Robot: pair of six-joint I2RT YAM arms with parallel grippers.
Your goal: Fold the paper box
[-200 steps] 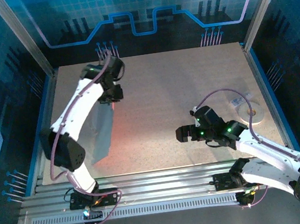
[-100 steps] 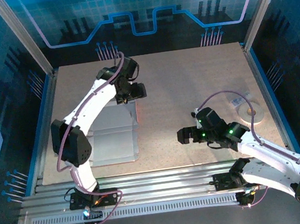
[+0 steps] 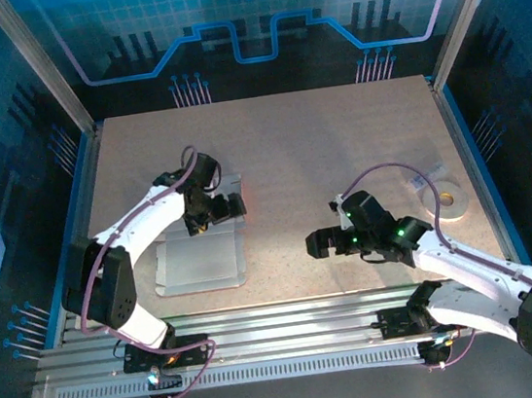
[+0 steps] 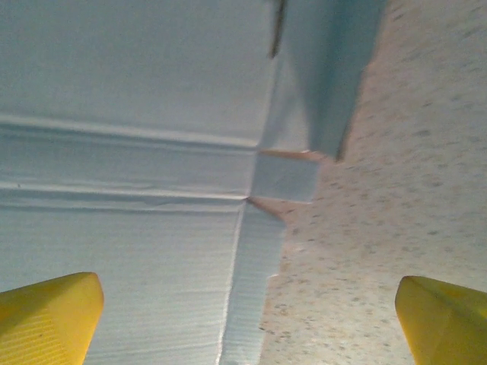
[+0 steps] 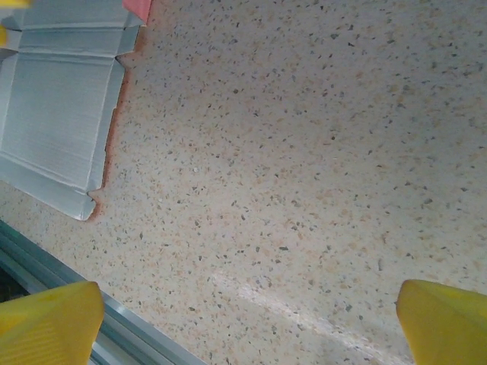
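**Box flat on the bench, both end effectors open**

We see the box [image 3: 201, 263] lying opened out flat on the near left part of the bench [image 3: 327, 137]. Its pale inner face is up, and its creases and side flaps are plain to see. A thin pink edge shows along its rim in the right wrist view.

The left end effector [image 3: 217, 214] sits over the box's far right corner, spread wide and holding nothing. In its wrist view one yellow fingertip [image 4: 49, 319] is above the creased panel and the other above speckled bench.

The right end effector [image 3: 323, 242] is well apart from the box, near the bench's middle, also wide open and empty.

A tape roll [image 3: 448, 200] lies near the right edge. A small tag [image 3: 422, 179] lies just beside it, its print too small for us to read.
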